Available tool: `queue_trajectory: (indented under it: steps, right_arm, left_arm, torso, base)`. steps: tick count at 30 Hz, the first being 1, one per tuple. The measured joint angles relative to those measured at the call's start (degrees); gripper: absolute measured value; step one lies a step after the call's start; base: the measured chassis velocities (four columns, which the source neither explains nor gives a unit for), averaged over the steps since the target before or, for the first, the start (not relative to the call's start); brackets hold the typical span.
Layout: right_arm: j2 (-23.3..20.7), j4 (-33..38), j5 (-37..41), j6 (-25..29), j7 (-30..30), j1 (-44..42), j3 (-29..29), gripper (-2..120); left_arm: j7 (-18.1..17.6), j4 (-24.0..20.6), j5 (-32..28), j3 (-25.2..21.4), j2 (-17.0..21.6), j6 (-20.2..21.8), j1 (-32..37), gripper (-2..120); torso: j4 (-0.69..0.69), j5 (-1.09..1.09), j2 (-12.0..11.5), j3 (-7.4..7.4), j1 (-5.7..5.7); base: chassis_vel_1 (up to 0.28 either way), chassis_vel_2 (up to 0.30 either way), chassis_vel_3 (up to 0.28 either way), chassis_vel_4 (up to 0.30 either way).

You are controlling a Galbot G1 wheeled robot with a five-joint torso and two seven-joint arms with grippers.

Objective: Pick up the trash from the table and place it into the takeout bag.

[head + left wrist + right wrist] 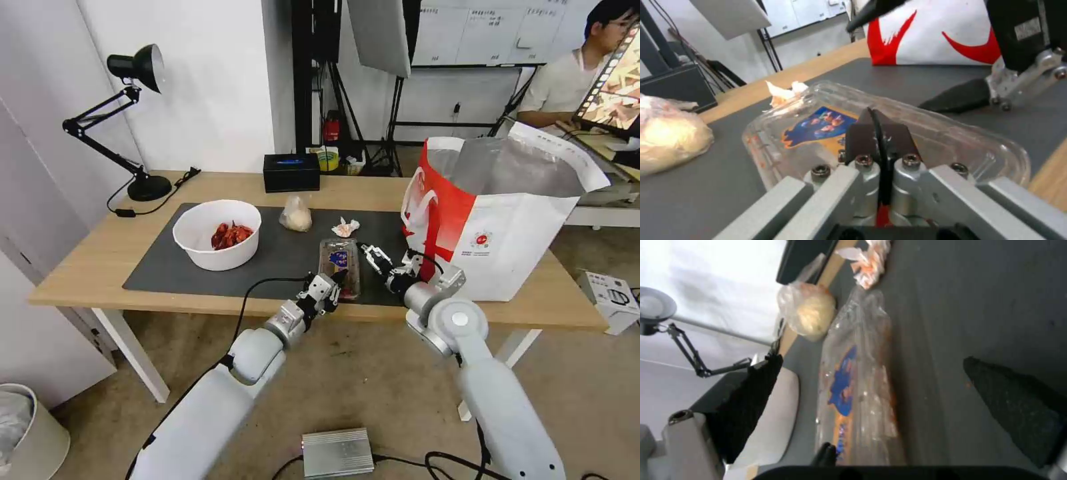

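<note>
Four pieces of trash: all lie on the table's [100, 257] dark mat [160, 267], none in the takeout bag [513, 230] yet.
Clamshell box [340, 265]: sits near the mat's near edge, between the two grippers, label up, red bits inside.
Left gripper [335, 288]: at the box's near-left corner, fingers pressed together with nothing between them, tips over the box's lid.
Right gripper [373, 257]: just right of the box, fingers spread wide, low over the mat; one finger [1018, 406] stands apart from the box's side.
Other trash: white bowl [217, 233] of red shells to the left, knotted bag [296, 215] and crumpled tissue [345, 227] farther back.
Takeout bag: stands open at the right end of the table, foil lining showing.
Step in hand: closing in on the clamshell, I judge; no grasp yet.
Next move calls for: the right gripper's fingers to straddle the box's edge, then a gentle squeeze, since thin plastic likely flexes and slips.
</note>
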Motion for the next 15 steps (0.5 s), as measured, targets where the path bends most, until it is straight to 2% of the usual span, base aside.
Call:
queue_trajectory:
  steps: [15]
  right_arm:
    - [2.2, -3.7, -0.5, -1.8, -0.2, 2.9, -1.4, 100]
  left_arm:
    - [0.1, 0.1, 0.1, -0.2, -0.2, -0.3, 0.3, 0]
  torso:
    - [0.00, -0.01, 0.0, -0.01, 0.00]
  base:
    - [0.000, 0.000, 0.000, 0.000]
